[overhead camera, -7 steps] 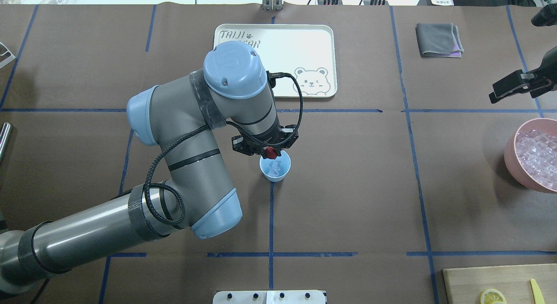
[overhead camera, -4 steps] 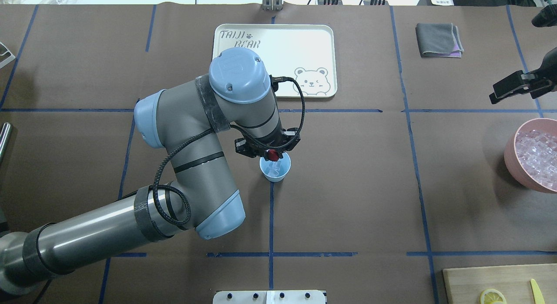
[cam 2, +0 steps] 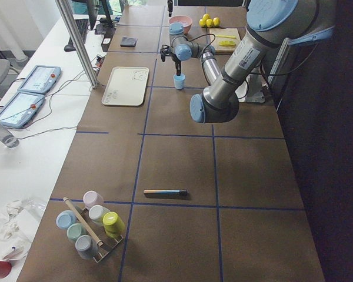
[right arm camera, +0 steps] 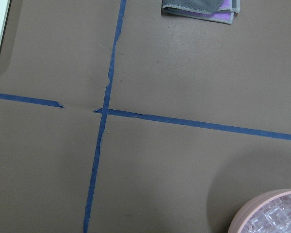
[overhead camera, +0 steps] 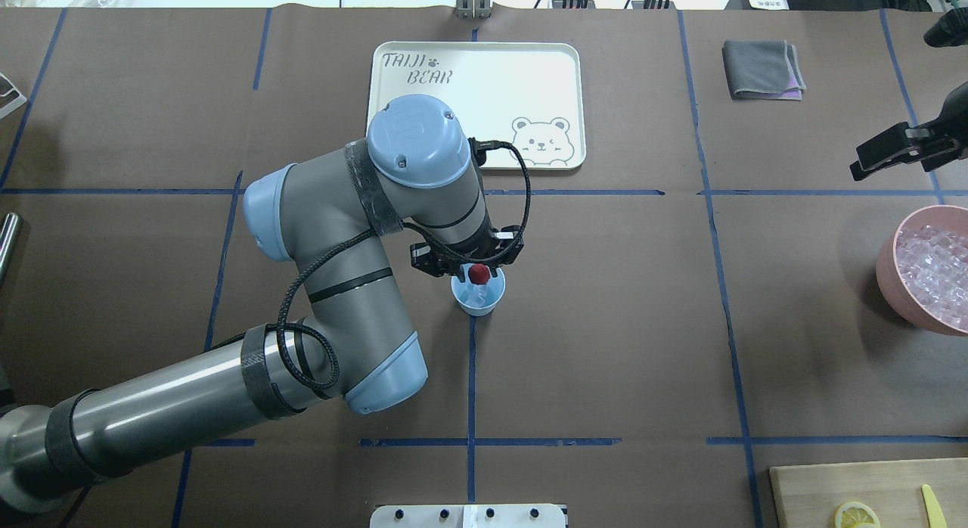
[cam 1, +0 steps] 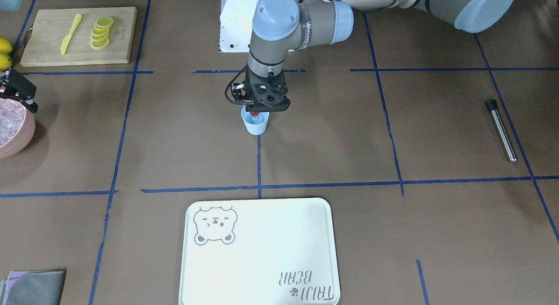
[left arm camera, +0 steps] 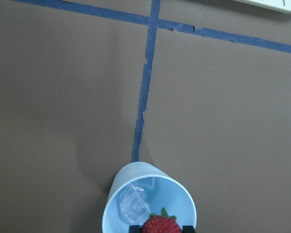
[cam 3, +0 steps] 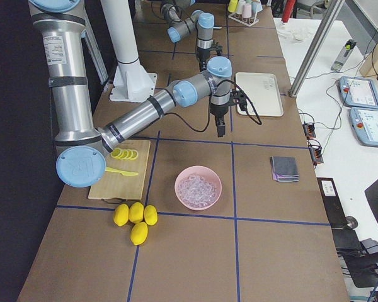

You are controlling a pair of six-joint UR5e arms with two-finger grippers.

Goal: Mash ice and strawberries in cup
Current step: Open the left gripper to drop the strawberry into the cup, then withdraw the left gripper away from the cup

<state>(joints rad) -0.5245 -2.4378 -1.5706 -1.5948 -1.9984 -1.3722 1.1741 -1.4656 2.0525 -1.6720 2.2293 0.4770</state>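
- Now the left gripper (overhead camera: 476, 271) is holding the strawberry (left arm camera: 161, 225) still at the cup (left arm camera: 177, 196) mouth, its fingers (left arm camera: 187, 228) pinching it (release looks close).
- Glassy ice (left arm camera: 134, 208) cubes are lying inside the smooth, tapered plastic cup on the counter (left arm camera: 63, 97).
- The right gripper (overhead camera: 881, 156) is hanging near the pink bowl (overhead camera: 891, 284); its fingers are parted.

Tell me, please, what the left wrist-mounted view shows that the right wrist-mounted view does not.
Only the left wrist view: the cup holding ice, and the strawberry pinched in the left gripper over it. Only the right wrist view: the pink bowl and the grey cloth. Both: brown table with blue tape lines.
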